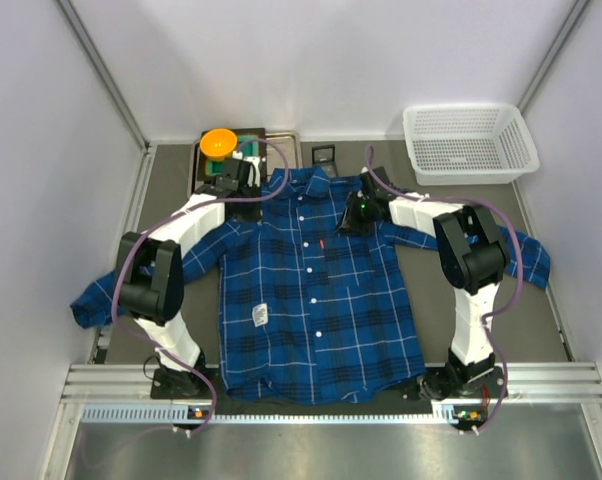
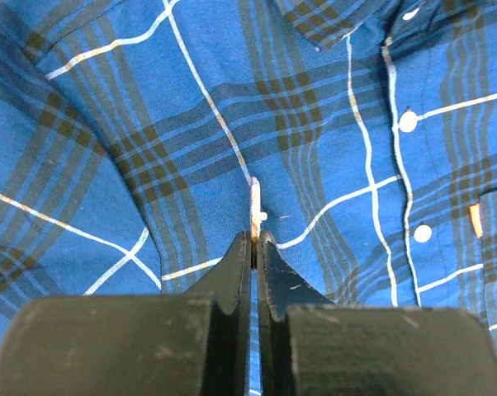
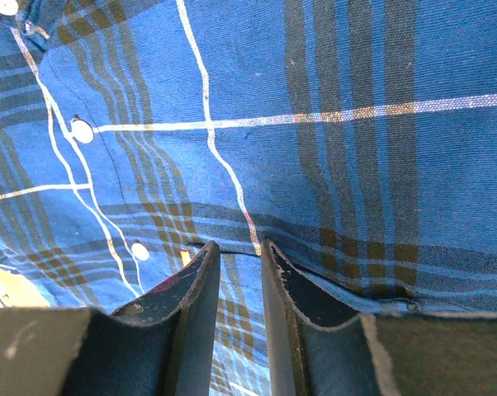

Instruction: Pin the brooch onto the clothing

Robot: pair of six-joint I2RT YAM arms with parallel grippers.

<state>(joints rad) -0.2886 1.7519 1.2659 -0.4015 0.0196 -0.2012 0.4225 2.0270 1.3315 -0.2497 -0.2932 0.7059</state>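
The clothing [image 1: 311, 300] is spread flat, front up, on the table [image 1: 541, 320], collar at the far end. Beyond its left shoulder an orange dish [image 1: 218, 142] is seen. Just left of the collar, over the shoulder of the clothing, the left pincer [image 2: 254, 241] is pressed together on the brooch [image 2: 254, 202]. The brooch is held edge-on and upright at the very tips, close above the plaid cloth; contact with the cloth cannot be made out. Right of the collar, on the other side of the button line, the right pincer [image 3: 239, 245] is kept slightly spread. Its tips are lowered to a crease in the cloth. Beyond the right sleeve of the clothing a white basket [image 1: 476, 170] is set.
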